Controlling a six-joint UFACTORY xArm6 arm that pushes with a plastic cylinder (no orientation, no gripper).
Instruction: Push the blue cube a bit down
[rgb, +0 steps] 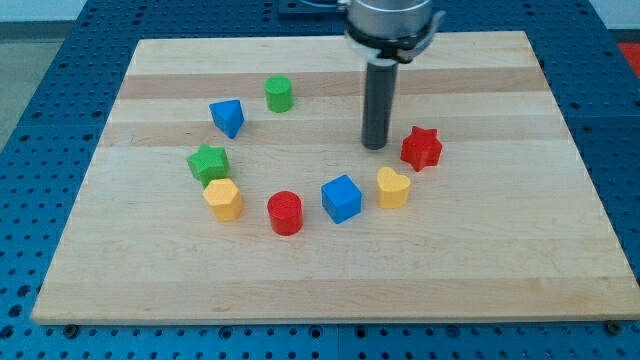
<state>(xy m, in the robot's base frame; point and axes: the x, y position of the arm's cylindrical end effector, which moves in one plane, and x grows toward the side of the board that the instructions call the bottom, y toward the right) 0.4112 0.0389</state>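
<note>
- The straight dark rod hangs down from the view's top, and my tip (375, 147) sits on the pale wooden board (480, 260), right of centre. It's a plain rod, no jaws, and it isn't holding or touching any block as far as I can see.
- The small blue plastic cube (341, 198) is the one that matters here. It sits below my tip and a little toward the view's left, with a clear strip of bare wood between the two.
- Just to the cube's right is a yellow heart-shaped block (392, 187), close but not touching it.
- To the cube's left is a red cylinder block (285, 213), near it, with a small gap.
- The red star-shaped block (421, 148) is just beside my tip on the view's right, about level with it. Looks like a sliver of board between them, so apart.
- Further left along the ring: a yellow block (223, 198), looks roughly hexagonal, and a green star-shaped block (208, 162) right above it. Those two are touching or very nearly, can't quite tell.
- Up toward the view's top left is a second blue block (228, 117), kind of a wedge or triangular shape, and a green cylinder block (279, 94) just to its right.
- All eight blocks make a loose ring, with my tip inside it on the right-hand side.
- The board rests on a blue perforated table (40, 60).
</note>
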